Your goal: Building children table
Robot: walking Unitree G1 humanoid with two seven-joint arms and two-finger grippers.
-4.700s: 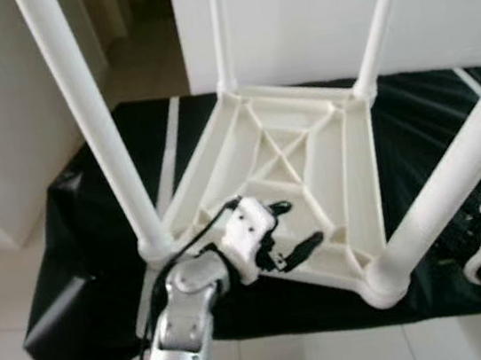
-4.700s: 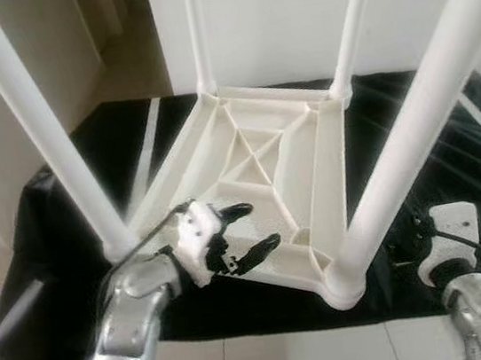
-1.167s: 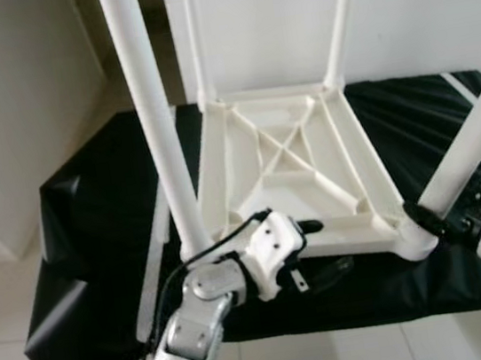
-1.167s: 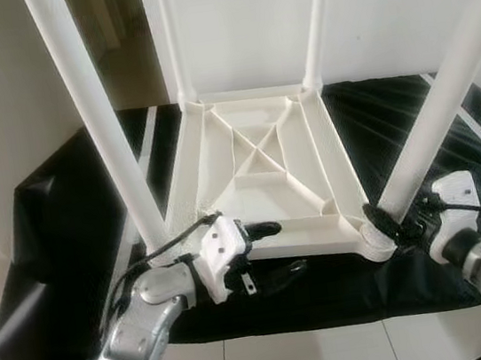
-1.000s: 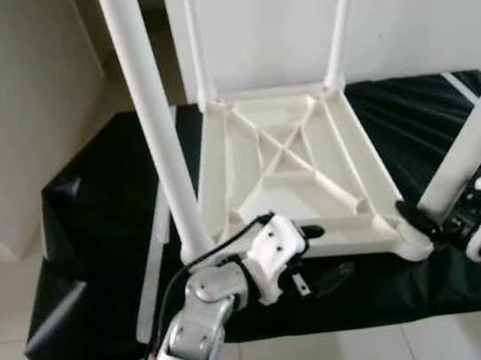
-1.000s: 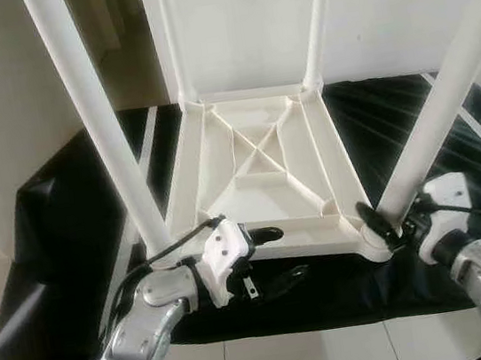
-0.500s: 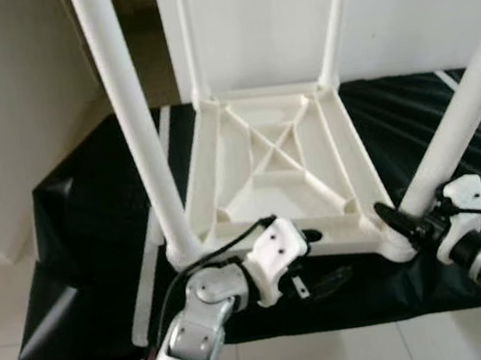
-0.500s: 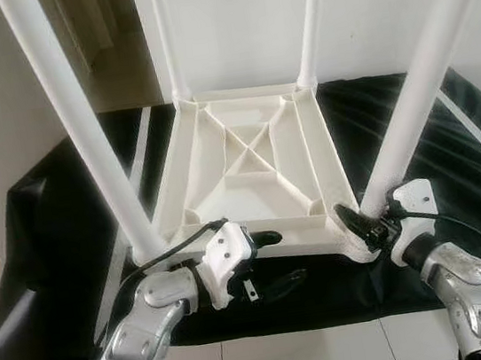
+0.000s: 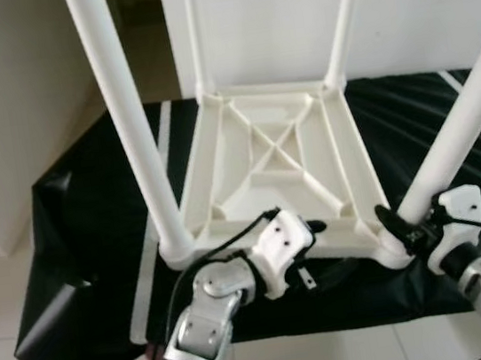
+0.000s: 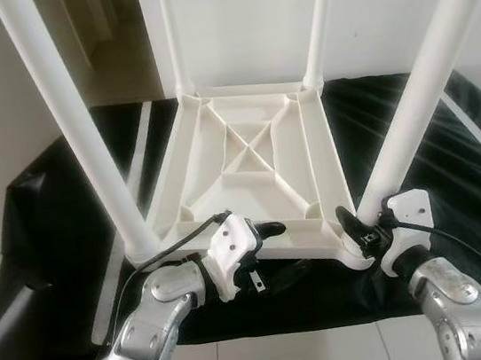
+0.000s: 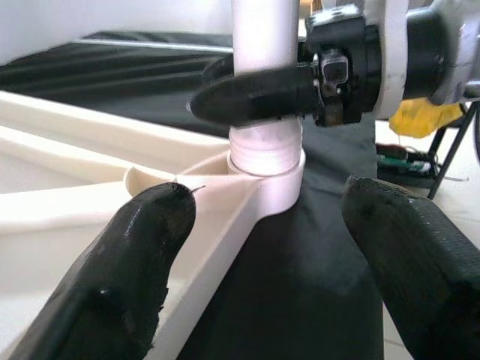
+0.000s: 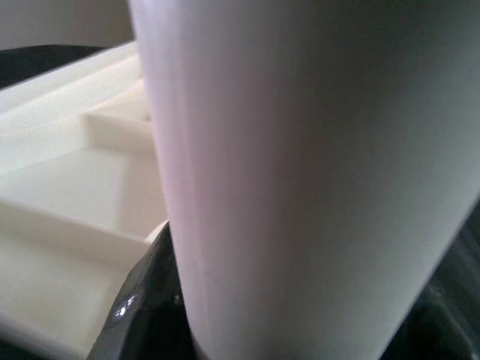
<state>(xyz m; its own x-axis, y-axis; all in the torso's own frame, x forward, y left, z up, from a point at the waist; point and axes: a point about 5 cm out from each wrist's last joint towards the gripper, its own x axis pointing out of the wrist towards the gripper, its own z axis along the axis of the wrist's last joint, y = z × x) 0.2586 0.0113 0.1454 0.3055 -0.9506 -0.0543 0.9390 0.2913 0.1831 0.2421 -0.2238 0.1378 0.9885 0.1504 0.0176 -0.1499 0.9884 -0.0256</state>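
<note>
Table [image 9: 279,170], white plastic and child-sized, lies upside down on a black cloth [image 9: 94,218] spread over a low stand, its ribbed underside facing up and four white legs rising from the corners. On the left, the near left leg [image 9: 131,133] stands in its corner socket, just beside the left arm. The left gripper [image 9: 321,245] sits at the near edge of the tabletop, fingers apart, one above the rim and one below it on the cloth side. To the right, the right gripper [image 10: 355,228] is clamped on the base of the near right leg [image 10: 414,75], right above its socket.

The left wrist view gives what the head views cannot: its own two fingers [image 11: 142,255] spread wide with the tabletop's near rim running between them, and beyond them the right gripper's black finger [image 11: 255,94] pressed across the near right leg just over the socket collar. The right wrist view shows the white leg very close, with a dark finger edge [image 12: 146,300] at its foot; whether the second finger touches is hard to judge there.

Against 4.7 s ago, the right gripper, which then hung off to the right away from the table, now holds the leg. The left gripper has moved from over the ribbed underside to the near rim. The table also appears turned squarer to the camera, though the view itself has shifted.
</note>
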